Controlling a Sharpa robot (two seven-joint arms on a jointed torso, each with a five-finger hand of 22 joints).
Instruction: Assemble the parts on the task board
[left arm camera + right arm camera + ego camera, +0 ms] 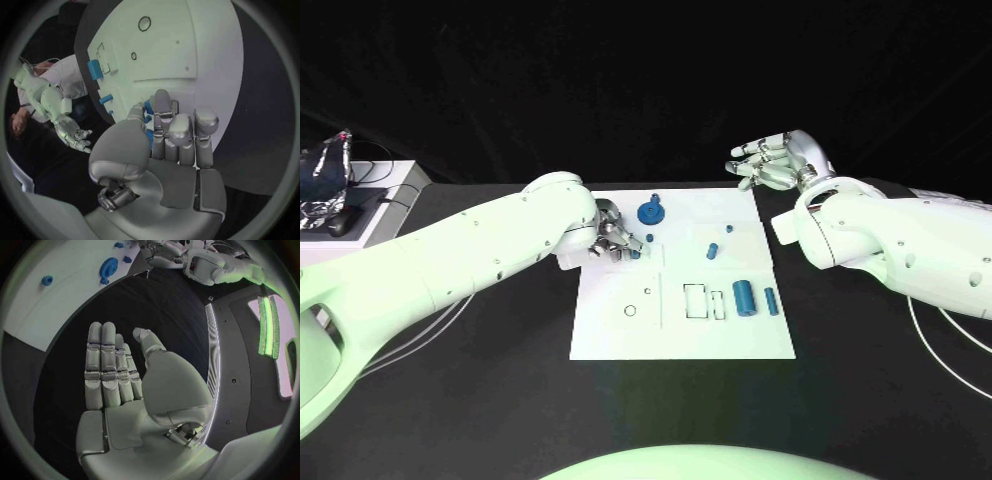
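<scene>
On the task board [678, 330] — left hand [615, 238] fingers [164, 107] round a blue part [635, 253].

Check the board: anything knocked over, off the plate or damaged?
Nothing stands out. The task board lies flat and square on the black table, and the blue parts all sit on it. The left hand is at a blue part by the board's left edge; the right hand is raised, empty.

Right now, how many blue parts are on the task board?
7 visible: a gear at the far edge, one at the left hand, two small pegs, three cylinders. The hand may hide others.
</scene>
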